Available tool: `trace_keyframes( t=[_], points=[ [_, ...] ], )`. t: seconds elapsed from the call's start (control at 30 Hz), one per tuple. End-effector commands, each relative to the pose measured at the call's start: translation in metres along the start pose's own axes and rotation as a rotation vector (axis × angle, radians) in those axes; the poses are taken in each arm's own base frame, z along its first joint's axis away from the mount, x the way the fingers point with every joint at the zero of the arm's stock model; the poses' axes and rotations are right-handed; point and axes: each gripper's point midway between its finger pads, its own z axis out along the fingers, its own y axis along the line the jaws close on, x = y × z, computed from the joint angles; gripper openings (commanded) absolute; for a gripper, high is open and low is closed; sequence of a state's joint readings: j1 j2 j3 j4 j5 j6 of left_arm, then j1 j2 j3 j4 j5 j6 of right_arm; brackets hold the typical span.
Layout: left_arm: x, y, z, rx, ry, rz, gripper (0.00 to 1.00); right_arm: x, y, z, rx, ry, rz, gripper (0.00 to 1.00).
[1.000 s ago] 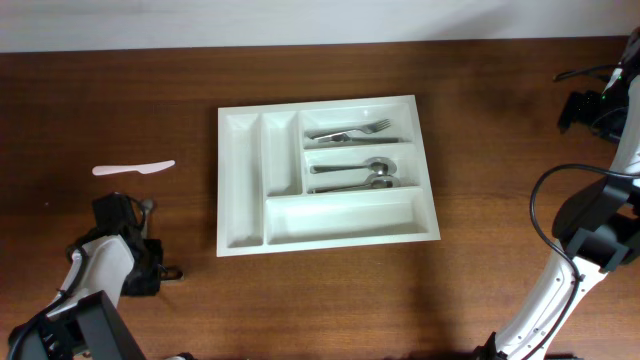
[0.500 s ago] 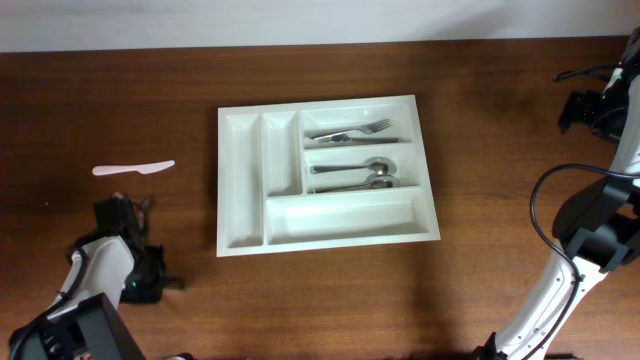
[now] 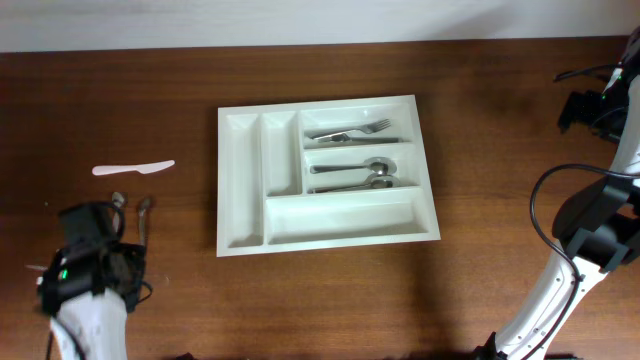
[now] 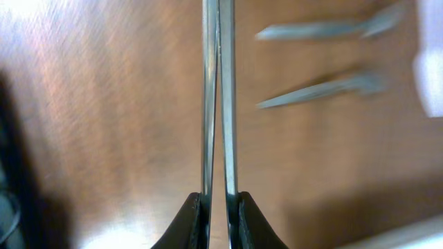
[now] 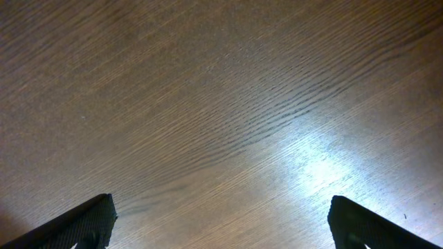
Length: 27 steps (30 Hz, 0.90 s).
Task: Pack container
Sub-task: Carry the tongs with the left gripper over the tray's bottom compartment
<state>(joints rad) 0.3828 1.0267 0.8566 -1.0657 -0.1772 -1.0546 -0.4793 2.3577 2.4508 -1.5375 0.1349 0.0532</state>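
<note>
DESK: Where does the cutlery tray (image 3: 240, 200) sit?

PHOTOGRAPHER: In the middle of the brown wooden bench (image 3: 480, 290), seen from overhead. It lies flat and a little askew, with its long side running left to right. It has two narrow slots at its left end and three wide slots stacked beside them.

DESK: What is in it?

PHOTOGRAPHER: Forks (image 3: 350, 132) lie in the wide slot at the tray's far edge. Spoons (image 3: 355, 176) lie in the wide slot next to it, the middle of the three. All the handles point toward the narrow slots.

DESK: And outside it?

PHOTOGRAPHER: A white plastic knife (image 3: 133, 168) lies flat well to the left of the tray. Further left of the tray and nearer the front edge is the left gripper (image 4: 218, 207). Its jaws are clenched on a slim metal utensil (image 4: 228, 104) that runs straight out from the fingertips. It is seen edge-on, so I cannot tell whether it is a knife, fork or spoon, but it is off the wood. Two loose metal utensils (image 4: 318, 88) lie near it, blurred in the wrist view.

DESK: The other arm?

PHOTOGRAPHER: It is far to the right of the tray, well apart from it. The right gripper (image 5: 225, 221) has its jaws released and spread wide, with only wood grain showing between them.
</note>
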Motion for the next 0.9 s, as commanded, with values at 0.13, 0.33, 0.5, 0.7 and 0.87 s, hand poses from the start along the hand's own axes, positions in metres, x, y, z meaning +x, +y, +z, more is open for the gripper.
trace_keyframes(
  t=[0.13, 0.33, 0.5, 0.7, 0.87],
  points=[
    [-0.006, -0.025, -0.042, 0.203, -0.006, -0.123, 0.02, 0.0, -0.005, 0.003, 0.017, 0.005, 0.012, 0.99],
    [0.03, -0.049, -0.044, 0.276, 0.244, -0.285, 0.02, 0.0, -0.005, 0.003, 0.017, 0.005, 0.012, 0.99],
    [0.066, -0.107, -0.063, 0.476, 0.423, -0.16, 0.02, 0.0, -0.005, 0.003, 0.017, 0.005, 0.012, 0.99],
    [0.128, -0.183, -0.099, 0.797, 0.433, 0.271, 0.02, 0.0, -0.005, 0.003, 0.017, 0.005, 0.012, 0.99],
    [0.199, -0.21, -0.114, 1.001, 0.339, 0.841, 0.02, 0.0, -0.005, 0.003, 0.017, 0.005, 0.012, 0.99]
  ],
)
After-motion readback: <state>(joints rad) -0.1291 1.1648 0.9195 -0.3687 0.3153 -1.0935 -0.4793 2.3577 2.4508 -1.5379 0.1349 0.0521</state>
